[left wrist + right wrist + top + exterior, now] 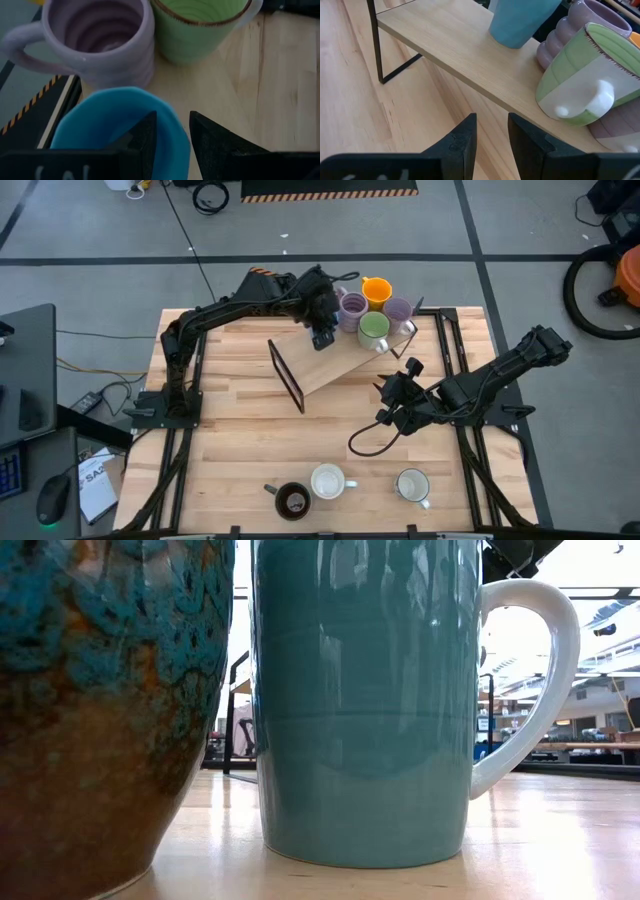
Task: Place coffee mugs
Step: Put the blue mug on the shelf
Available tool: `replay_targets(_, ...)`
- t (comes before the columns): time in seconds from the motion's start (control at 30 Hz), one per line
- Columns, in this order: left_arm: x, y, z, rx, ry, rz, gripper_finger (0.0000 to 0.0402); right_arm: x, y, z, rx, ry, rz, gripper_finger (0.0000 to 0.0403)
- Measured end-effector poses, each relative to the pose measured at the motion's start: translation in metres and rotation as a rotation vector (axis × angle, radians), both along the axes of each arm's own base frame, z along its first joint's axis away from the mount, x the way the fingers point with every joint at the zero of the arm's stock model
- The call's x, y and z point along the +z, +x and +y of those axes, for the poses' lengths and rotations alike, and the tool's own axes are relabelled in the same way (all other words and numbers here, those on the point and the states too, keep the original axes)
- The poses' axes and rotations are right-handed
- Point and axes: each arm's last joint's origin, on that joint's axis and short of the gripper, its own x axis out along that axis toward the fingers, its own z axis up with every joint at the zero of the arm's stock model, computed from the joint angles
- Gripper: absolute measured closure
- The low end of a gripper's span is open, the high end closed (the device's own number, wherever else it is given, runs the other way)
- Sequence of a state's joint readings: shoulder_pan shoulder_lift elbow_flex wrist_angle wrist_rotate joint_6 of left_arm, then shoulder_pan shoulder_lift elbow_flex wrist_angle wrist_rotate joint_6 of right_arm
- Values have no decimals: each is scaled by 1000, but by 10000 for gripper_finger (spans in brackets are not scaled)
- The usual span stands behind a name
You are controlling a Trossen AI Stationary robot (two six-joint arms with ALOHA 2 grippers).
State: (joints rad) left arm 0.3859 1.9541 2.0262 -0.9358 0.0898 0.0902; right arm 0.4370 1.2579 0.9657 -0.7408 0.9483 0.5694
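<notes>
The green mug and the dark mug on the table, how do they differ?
The green mug stands on the raised wooden shelf, packed among the purple and orange mugs; the dark mug sits down on the table beside a white mug. The left gripper works near the green mug; none is near the dark mug. Both stand upright.

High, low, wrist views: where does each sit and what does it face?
High: overhead, straight down on the table; both arms, left hand at the shelf, right hand mid-table.
Low: table height, facing a teal mug and a glazed mug up close; no hand.
Left wrist: over the blue mug, toward the green mug; own hand.
Right wrist: toward the shelf; own hand.
Shared: both wrist views show the green mug.
</notes>
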Motion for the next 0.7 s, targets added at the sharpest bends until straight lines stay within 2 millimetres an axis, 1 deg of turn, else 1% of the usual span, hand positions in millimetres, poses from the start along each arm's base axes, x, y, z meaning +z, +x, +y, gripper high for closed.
replay_targets(0.4,2,1,5,-11,30,-29,281,0,0,0,2,-1,-1,286)
replay_targets(0.57,-2,4,10,-2,40,-31,281,0,0,0,2,0,-3,286)
replay_targets(0.7,2,1,10,0,54,-38,281,0,0,0,4,-2,-1,286)
